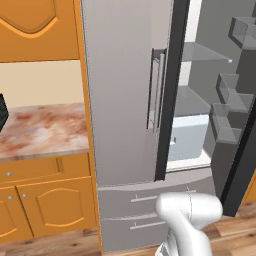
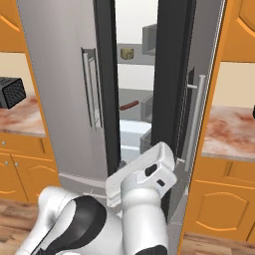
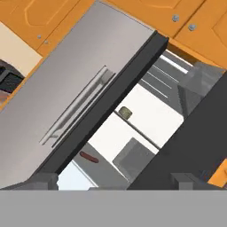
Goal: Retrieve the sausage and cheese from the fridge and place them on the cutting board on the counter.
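Inside the fridge [image 2: 64,89], sausage [image 2: 129,105] lies beyond gripper [image 3: 115,179].

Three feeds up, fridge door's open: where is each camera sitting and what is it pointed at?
Left base view: behind the arm's left, facing the fridge and counter; white arm at lower right.
Right base view: behind its right, looking into the fridge at the sausage and cheese; arm at the bottom.
Hand view: on the hand, rolled, aimed into the fridge; open gripper at the bottom.
Right base and hand views share sausage and cheese.
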